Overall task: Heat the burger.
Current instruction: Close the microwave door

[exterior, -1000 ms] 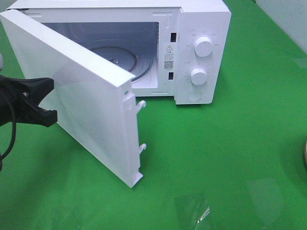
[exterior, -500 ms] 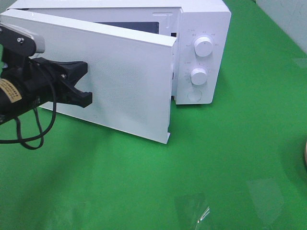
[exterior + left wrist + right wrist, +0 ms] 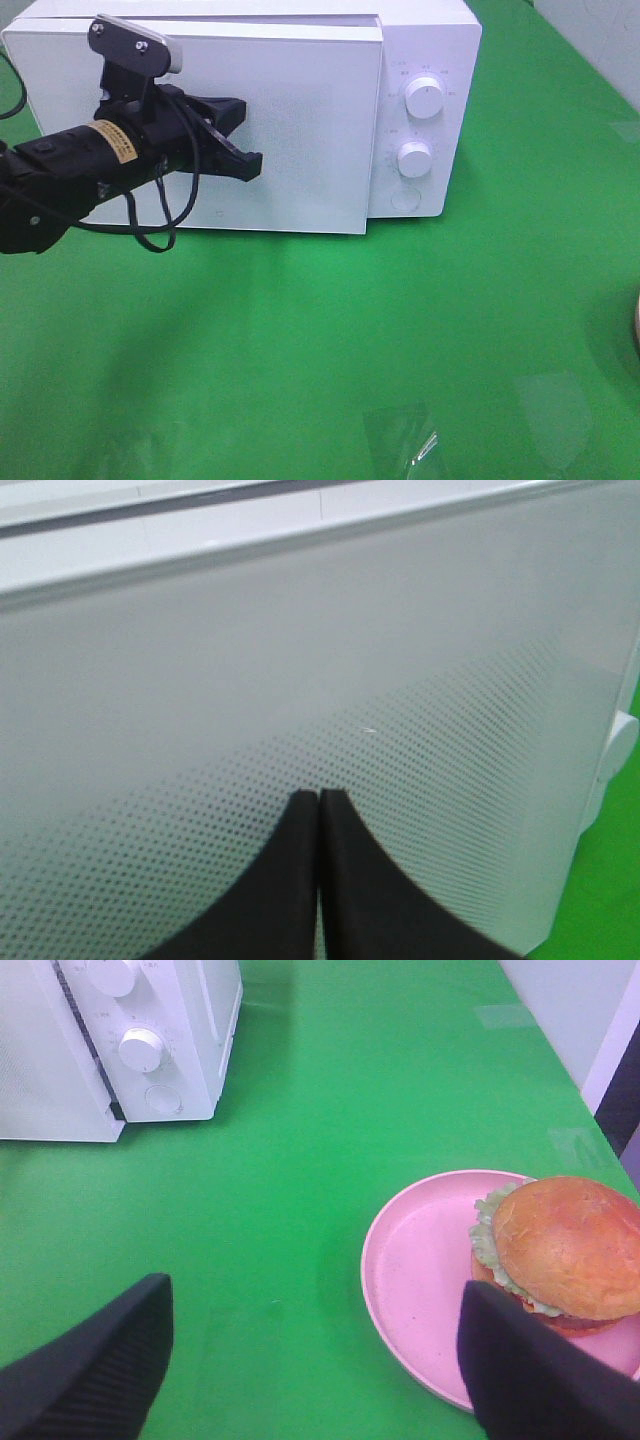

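While the left gripper (image 3: 245, 140) rests its tips against the front of the microwave door (image 3: 300, 130), its two black fingers (image 3: 290, 880) are pressed together with no gap and nothing between them; the left wrist view shows them meeting flat on the dotted white panel. The door is nearly closed but still slightly ajar, so the cavity is hidden from every view. To the right of the door, the control panel carries an upper knob (image 3: 425, 97), a lower knob (image 3: 414, 158) and a round button (image 3: 405, 200) below them. The green table cover (image 3: 330, 340) is bare across the middle of the high view, apart from a patch of clear tape (image 3: 400, 435) near the front edge and another glossy patch to its right. The burger (image 3: 565, 1255) sits on the pink plate (image 3: 420, 1280), off-centre toward the plate's far rim as the right wrist camera shows it, well apart from the microwave and to its right. Its golden-brown top bun, green lettuce frill and a red layer beneath are visible. The right gripper (image 3: 310, 1360) hangs above the cloth beside the plate with its fingers spread wide and holding nothing; one finger overlaps the plate's edge in view, contact cannot be told. Between burger and microwave lies only open green cloth; the nearly shut door blocks the cavity.
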Tool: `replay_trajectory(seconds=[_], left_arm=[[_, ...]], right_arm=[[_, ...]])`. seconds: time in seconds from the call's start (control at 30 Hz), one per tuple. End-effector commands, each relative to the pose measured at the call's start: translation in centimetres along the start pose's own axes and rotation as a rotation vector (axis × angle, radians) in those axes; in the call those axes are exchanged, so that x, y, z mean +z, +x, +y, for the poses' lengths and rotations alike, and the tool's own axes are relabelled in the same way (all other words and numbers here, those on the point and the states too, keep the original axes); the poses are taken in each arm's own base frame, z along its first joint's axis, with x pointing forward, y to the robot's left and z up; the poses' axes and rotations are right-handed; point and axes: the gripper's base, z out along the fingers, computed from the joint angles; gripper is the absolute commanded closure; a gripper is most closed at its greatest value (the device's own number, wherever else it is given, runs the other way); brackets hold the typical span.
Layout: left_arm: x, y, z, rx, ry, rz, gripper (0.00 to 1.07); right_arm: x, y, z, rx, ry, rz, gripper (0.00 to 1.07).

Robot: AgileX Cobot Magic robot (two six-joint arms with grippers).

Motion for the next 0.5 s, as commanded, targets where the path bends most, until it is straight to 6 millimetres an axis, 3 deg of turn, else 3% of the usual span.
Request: replay_trajectory(seconds=[0.03,0.27,0.5], left_arm=[[1.5,-0.7,-0.3,-0.008,-0.003,-0.010,1.07],[4.6,-1.4,-1.3,-0.014,0.011,0.000,1.07],[6.1,-1.7,-1.2,-0.046,-0.027,-0.011,1.07]], right_arm=[[-0.3,0.1,0.0,0.002,0.002,-0.030,0.31],[-0.3,0.1,0.0,0.002,0.002,-0.030,0.31],[-0.3,0.1,0.0,0.002,0.002,-0.030,0.31]])
